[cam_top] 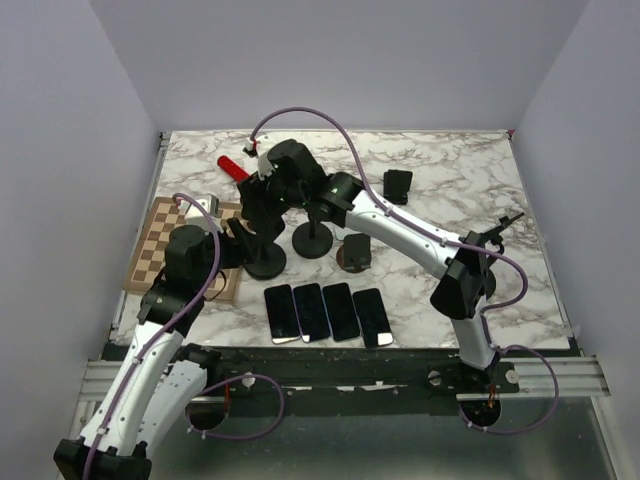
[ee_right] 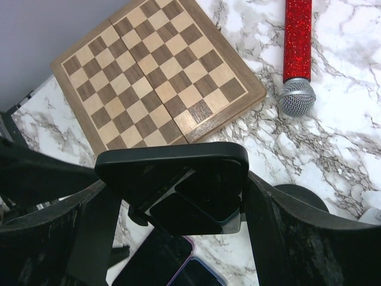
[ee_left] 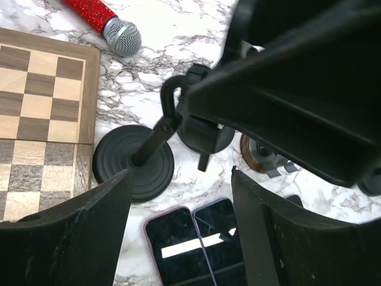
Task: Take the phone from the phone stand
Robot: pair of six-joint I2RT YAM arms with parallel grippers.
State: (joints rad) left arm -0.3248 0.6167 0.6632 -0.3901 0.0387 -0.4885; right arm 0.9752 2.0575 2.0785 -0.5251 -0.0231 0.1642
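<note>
Presently the right gripper (ee_right: 178, 189) is clamped on the black phone (ee_right: 172, 170), one finger against each side edge. The phone sits tilted atop the phone stand (ee_left: 134, 161), just beside the chessboard (ee_right: 155, 71). The left gripper (ee_left: 178, 179) is raised near the stand's pole, fingers spread and grasping nothing. Four other phones (cam_top: 310, 310) lie flat in a row nearby.

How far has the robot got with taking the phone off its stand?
Not finished. Four phones lie flat in a row on the table, perhaps already taken off. Now the right gripper has its fingers either side of the phone, which sits on the phone stand; the left gripper is open near the stand's pole. Lifting the phone away is left.
</note>
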